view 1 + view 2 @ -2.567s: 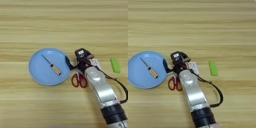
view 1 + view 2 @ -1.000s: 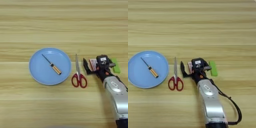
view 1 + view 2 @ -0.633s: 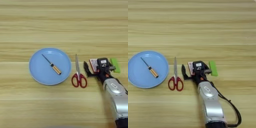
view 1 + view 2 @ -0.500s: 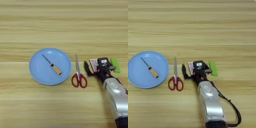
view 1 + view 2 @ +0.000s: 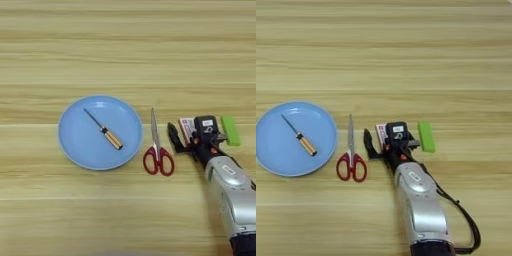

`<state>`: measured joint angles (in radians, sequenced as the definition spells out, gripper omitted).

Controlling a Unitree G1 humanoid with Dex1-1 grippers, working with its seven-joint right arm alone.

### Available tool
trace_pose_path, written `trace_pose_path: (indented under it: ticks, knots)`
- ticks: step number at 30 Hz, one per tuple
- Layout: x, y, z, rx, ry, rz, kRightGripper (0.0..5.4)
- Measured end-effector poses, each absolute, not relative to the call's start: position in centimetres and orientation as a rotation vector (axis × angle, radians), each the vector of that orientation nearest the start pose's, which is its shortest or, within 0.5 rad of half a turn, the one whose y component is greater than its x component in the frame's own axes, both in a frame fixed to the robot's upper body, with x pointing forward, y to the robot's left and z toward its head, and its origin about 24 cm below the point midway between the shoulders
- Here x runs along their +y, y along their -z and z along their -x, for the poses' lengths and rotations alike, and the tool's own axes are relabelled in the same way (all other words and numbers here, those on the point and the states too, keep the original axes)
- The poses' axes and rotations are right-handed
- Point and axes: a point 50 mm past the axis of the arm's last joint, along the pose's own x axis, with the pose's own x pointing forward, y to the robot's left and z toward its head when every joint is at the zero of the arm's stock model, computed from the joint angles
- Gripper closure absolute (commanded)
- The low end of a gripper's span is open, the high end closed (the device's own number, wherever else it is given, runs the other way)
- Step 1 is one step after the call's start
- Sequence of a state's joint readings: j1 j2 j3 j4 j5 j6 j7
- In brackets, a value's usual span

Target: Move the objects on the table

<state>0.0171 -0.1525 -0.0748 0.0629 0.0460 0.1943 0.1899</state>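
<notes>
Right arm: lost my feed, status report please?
Pincer open over red-and-white box, not gripping. Green block just right of it. Scissors left; screwdriver on plate. Nothing blocking.

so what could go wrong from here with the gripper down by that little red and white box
1. The gripper sits over the red-and-white box, hiding most of it, so a grasp could slip or only nudge the flat box.
2. The green block lies close on the box's right; the gripper could knock it along the table.
3. The scissors lie just left of the black finger; a leftward sweep might push them toward the plate.
</notes>
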Motion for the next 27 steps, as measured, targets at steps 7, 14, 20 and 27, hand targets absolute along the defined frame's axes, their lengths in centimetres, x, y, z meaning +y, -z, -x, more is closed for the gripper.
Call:
trace_pose_path:
  ticks: [7, 14, 20, 27]
  knots:
    - [-19.13, -1.01, -24.45, 0.281, -0.105, 0.067, 1.81]
    - [-19.17, -1.0, -24.44, 0.282, -0.104, 0.065, 2.62]
    - [-19.2, -1.0, -24.43, 0.282, -0.103, 0.065, 3.23]
    - [-19.2, -0.99, -24.43, 0.282, -0.103, 0.065, 3.31]
